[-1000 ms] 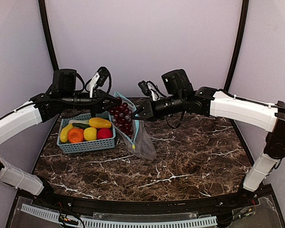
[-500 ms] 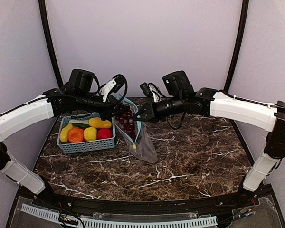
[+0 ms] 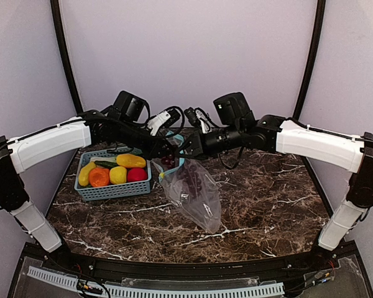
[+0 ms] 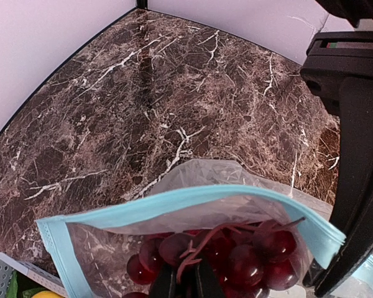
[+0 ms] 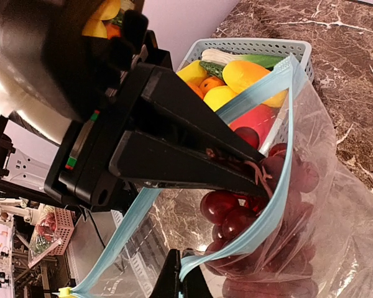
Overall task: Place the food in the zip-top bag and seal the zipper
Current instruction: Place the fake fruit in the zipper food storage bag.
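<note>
Your left gripper (image 4: 184,282), clamping the grapes (image 4: 248,264), hangs just inside the bag (image 3: 196,195) mouth at centre frame, its rim seemingly pinched by your right gripper (image 3: 188,149).

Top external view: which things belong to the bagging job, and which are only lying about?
Job: zip-top bag; zipper; grapes, held by the left end effector at the bag's mouth; right end effector, pinching the bag's edge; other toy food.
Lying about: teal basket, only holding that food; marble table.
</note>
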Available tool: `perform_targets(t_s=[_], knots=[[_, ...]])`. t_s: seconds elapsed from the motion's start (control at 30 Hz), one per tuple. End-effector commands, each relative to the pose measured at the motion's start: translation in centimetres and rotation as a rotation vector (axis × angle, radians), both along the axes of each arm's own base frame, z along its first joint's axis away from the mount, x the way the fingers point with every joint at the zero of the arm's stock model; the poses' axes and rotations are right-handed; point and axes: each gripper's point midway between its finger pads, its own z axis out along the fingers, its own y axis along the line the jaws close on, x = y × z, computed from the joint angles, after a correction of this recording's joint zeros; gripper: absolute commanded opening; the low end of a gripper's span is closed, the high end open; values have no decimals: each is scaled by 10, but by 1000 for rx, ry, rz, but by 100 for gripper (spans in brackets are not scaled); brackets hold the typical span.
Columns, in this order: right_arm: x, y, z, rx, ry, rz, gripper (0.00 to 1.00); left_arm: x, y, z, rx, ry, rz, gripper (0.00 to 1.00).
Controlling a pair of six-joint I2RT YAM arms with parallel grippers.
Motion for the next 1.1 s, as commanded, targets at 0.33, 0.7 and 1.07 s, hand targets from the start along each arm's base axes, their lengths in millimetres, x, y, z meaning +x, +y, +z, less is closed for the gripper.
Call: perform_targets(t_s=[0.33, 0.7, 1.07], knots=[[27, -17, -4, -55, -102, -159, 0, -26, 11, -21, 142, 47, -57, 11], [28, -13, -25, -96, -77, -147, 0, -34, 3, 41, -118, 35, 10, 63], [27, -13, -29, -97, -69, -143, 0, -25, 61, 38, -243, 138, 459, 95]])
